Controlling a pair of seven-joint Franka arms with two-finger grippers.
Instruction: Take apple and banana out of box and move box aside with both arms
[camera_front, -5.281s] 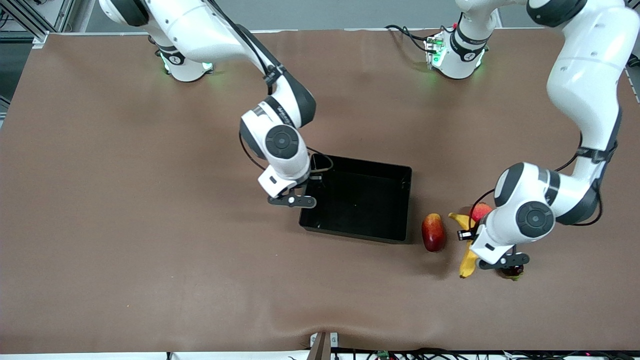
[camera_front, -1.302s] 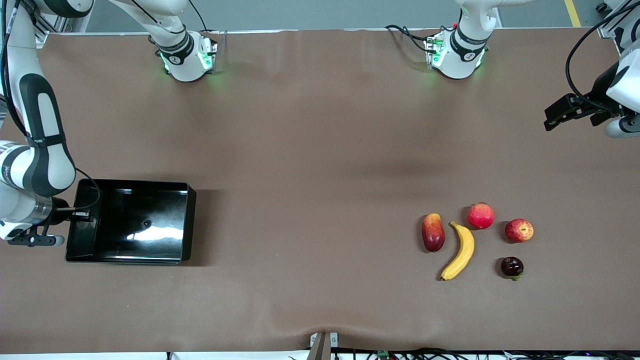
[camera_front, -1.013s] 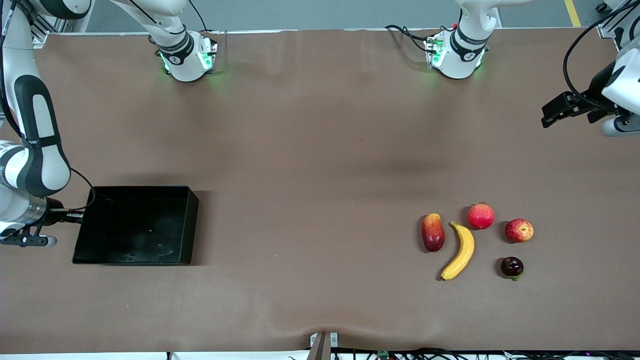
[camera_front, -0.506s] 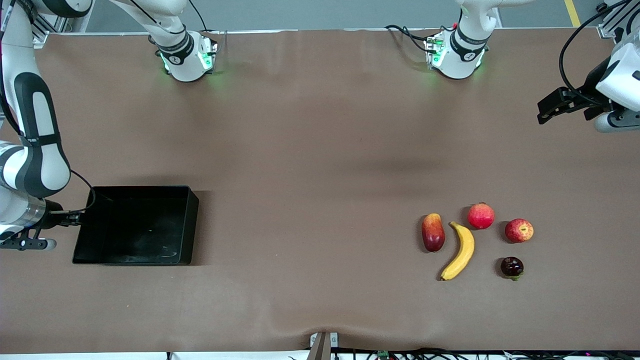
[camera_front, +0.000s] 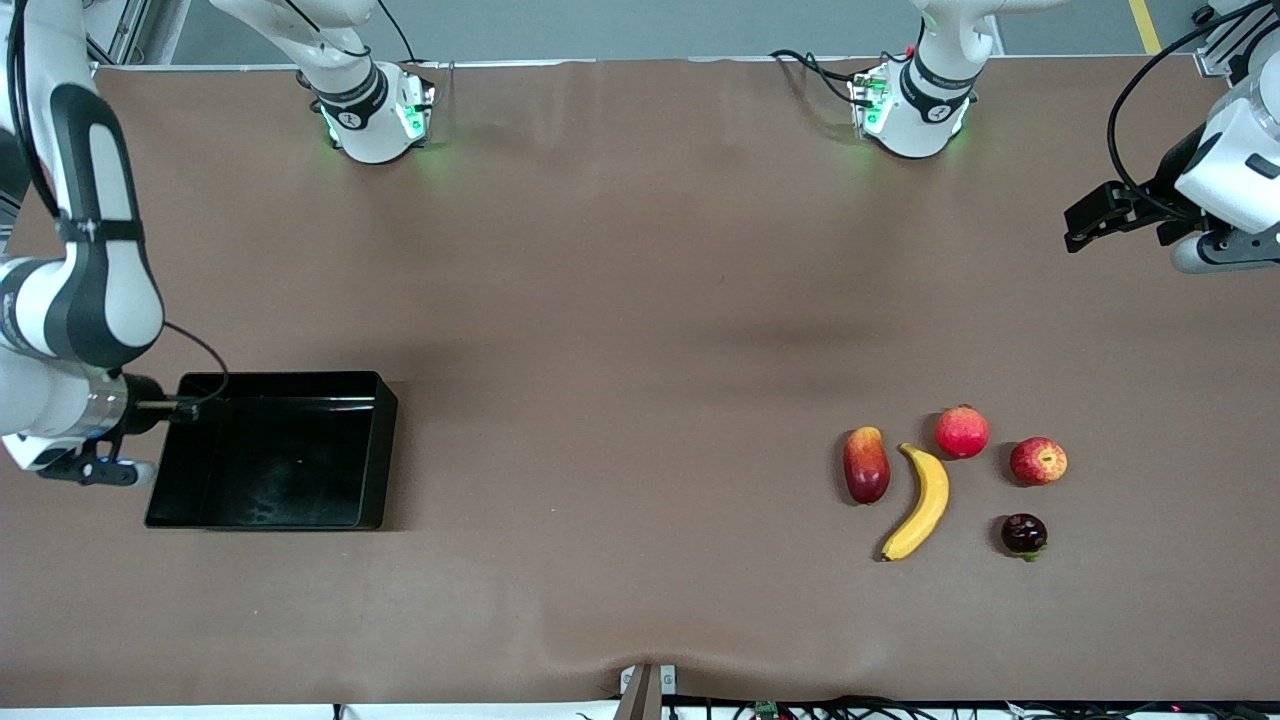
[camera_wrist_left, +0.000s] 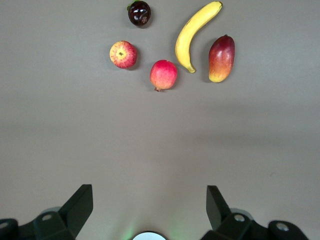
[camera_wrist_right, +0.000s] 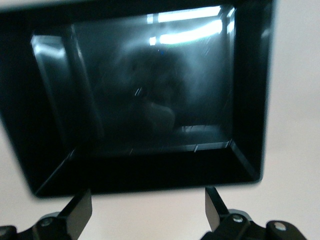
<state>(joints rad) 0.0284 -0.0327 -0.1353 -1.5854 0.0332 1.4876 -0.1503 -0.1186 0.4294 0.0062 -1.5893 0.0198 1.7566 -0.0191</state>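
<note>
Black box (camera_front: 275, 450) rests at right arm's table end, right gripper (camera_wrist_right: 145, 212) spread wide just off its rim. Banana (camera_front: 920, 502) lies at apple's (camera_front: 1038, 461) eight o'clock. Left gripper (camera_wrist_left: 149, 210) wide, over bare table.

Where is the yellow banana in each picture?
Front view: the banana lies on the table toward the left arm's end, beside the mango-like fruit.
Left wrist view: the banana shows on the table, again beside the mango-like fruit.
Right wrist view: not in it; only the black tray shows.
Shared landmark: the mango-like fruit.
</note>
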